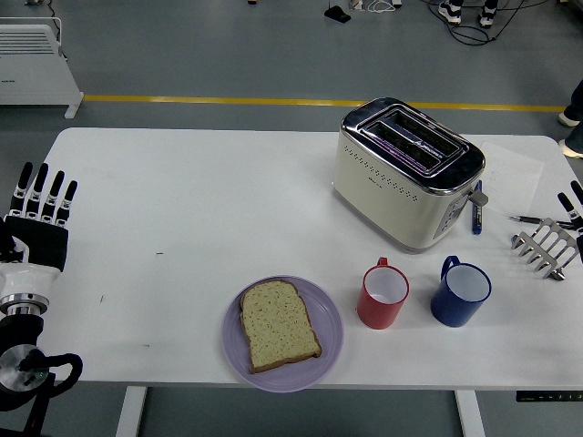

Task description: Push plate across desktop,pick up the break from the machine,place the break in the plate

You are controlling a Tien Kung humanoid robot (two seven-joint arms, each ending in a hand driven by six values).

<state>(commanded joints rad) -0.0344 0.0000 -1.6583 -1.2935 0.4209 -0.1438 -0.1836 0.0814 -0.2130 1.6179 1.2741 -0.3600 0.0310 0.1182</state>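
Observation:
A slice of bread (pixel 279 325) lies flat on a purple plate (pixel 329 339) near the table's front edge. The cream and chrome toaster (pixel 407 173) stands at the back right with both slots empty. My left hand (pixel 38 208) is at the left edge of the table, fingers straight, spread and holding nothing. Only two fingertips of my right hand (pixel 574 201) show at the right edge, above the toast rack (pixel 547 247).
A red mug (pixel 382 295) and a blue mug (pixel 459 291) stand right of the plate. A blue marker (pixel 476 218) and a pen (pixel 537 220) lie beside the toaster. A white heater (pixel 35 60) is on the floor beyond the table.

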